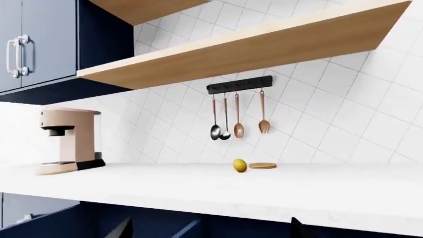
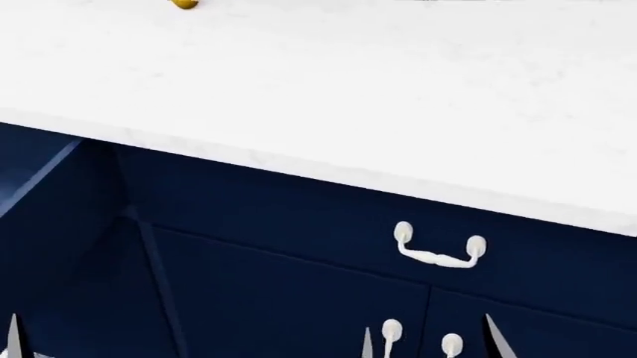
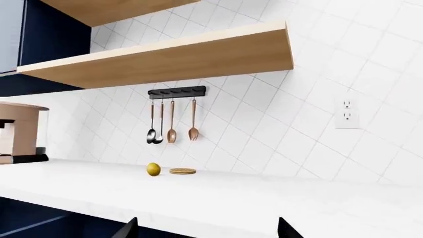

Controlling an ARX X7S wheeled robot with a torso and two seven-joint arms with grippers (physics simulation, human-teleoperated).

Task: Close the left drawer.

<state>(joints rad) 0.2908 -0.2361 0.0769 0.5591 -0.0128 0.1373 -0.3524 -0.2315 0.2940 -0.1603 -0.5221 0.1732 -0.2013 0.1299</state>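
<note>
The left drawer stands pulled out below the white counter at the left of the head view. It is navy, and a paler edge runs diagonally along its side. Its handle is out of view. In the left wrist view a paler strip of the drawer shows under the counter edge, between the tips of my left gripper, which is open and empty. In the head view only one left fingertip shows, at the bottom left corner. My right gripper is also open and empty, low in front of the cabinet doors.
The white counter overhangs the cabinets. A shut navy drawer with a curved white handle lies right of centre, with two door handles below it. On the counter are a lemon, a round coaster and a coffee machine.
</note>
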